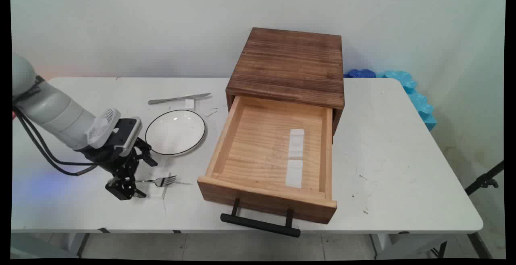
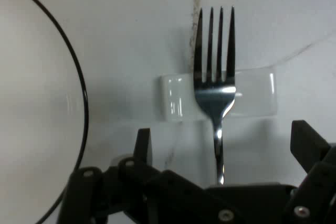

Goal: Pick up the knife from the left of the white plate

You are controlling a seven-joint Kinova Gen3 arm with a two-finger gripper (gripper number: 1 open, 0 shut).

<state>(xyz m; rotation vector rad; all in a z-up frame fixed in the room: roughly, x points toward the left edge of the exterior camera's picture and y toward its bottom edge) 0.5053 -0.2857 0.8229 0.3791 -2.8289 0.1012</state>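
We see the gripper (image 1: 128,188) low at the table's (image 1: 403,156) near-left part, w/ its fingers (image 2: 143,142) spread wide, one on each side of the fork's (image 1: 159,182) handle and not touching it in the hand view, so it has hold of nothing. The fork lies flat, tines pointing right toward the drawer, its neck resting across a small white block (image 1: 158,191) (a low glossy rest, as far as we can tell), handle end running under the gripper's linkage. Just beyond the gripper, on the far side, sits a white plate (image 1: 175,132) w/ a thin black rim, close to the fork but apart from it. Farther back, near the wall, a table knife (image 1: 179,98) lies lengthwise left-right, w/ a second small white block (image 1: 189,103) just at its near side. Right of the plate stands a dark wooden box (image 1: 288,65) w/ its pale wooden drawer (image 1: 225,136) pulled out toward the near edge; a black bar handle (image 1: 260,224) sticks out past the table edge. Inside the drawer, on the right part of its floor, lie two white strips (image 1: 295,158) end to end. At the far-right corner, bright blue foam pieces (image 1: 417,96) run down beside the table.
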